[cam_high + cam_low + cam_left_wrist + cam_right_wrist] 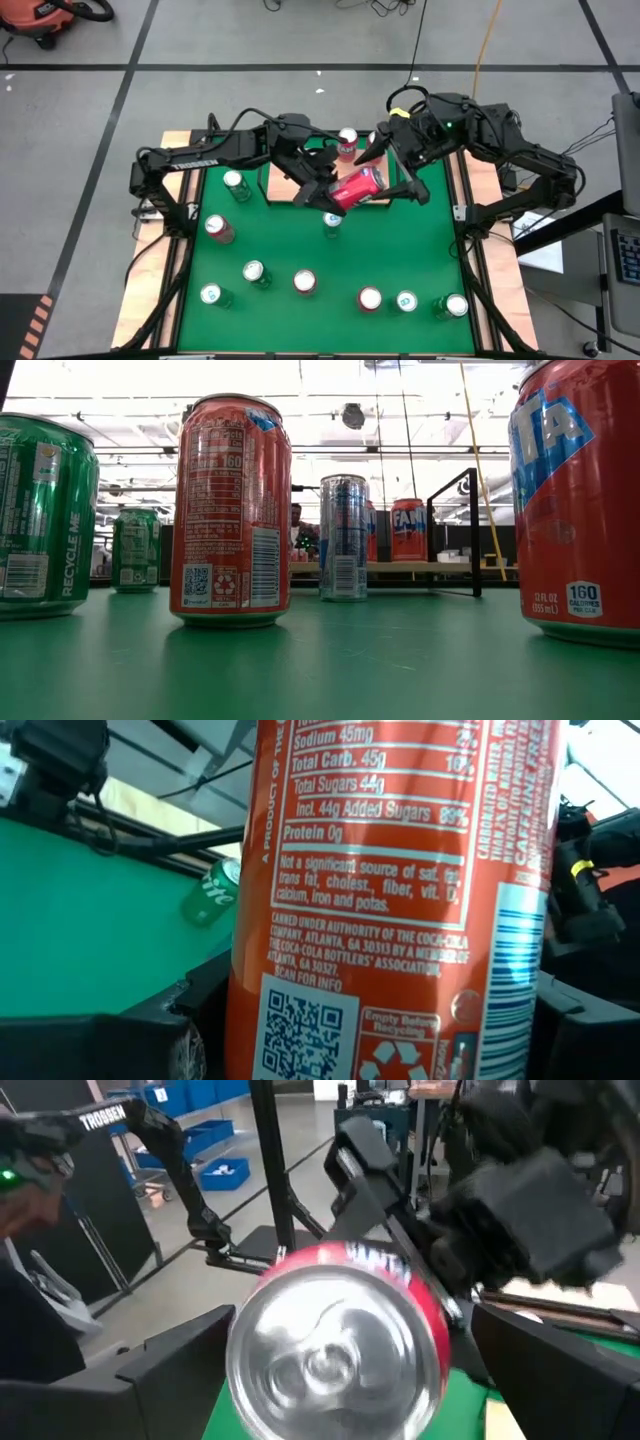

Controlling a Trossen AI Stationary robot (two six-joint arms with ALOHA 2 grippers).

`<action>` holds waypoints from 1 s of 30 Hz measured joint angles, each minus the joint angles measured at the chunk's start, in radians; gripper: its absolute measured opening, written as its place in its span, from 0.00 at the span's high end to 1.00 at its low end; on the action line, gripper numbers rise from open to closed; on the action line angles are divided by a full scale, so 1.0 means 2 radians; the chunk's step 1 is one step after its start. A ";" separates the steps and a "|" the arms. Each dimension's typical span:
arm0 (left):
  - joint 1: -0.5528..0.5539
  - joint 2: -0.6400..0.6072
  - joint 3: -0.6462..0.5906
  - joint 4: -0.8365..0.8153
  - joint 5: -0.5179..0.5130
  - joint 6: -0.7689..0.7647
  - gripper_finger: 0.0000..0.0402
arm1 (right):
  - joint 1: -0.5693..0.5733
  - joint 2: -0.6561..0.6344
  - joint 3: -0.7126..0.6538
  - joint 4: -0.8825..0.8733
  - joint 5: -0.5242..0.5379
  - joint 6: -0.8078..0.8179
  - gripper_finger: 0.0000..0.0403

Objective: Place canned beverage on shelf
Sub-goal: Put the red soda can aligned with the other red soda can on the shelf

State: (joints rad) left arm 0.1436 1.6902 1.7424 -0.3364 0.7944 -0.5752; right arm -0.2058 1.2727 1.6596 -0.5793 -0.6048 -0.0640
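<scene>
High view: the left gripper (pixel 335 192) clamps a red can (pixel 358 187) lying sideways over the shelf (pixel 280 185); the right gripper (pixel 395 170) gapes around its top. Probably smooth, rigid, slippery: grip mid-body.

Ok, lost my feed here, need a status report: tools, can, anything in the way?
Left tool gripping the red can, tilted above the shelf. Right tool open at the can's top end. Two cans already standing on shelf.

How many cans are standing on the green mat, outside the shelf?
9. Left: green can, red can, green can. Middle: green can, red can, one partly covered. Front right: red can, green can, green can. Arms may hide more.
</scene>
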 joint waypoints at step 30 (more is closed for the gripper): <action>0.002 0.001 0.000 0.008 -0.069 -0.031 0.18 | 0.001 -0.003 0.000 -0.020 0.041 0.065 0.27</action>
State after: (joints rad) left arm 0.1467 1.6927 1.7424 -0.3196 0.6558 -0.6381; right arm -0.2031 1.2662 1.6597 -0.6195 -0.5222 0.0658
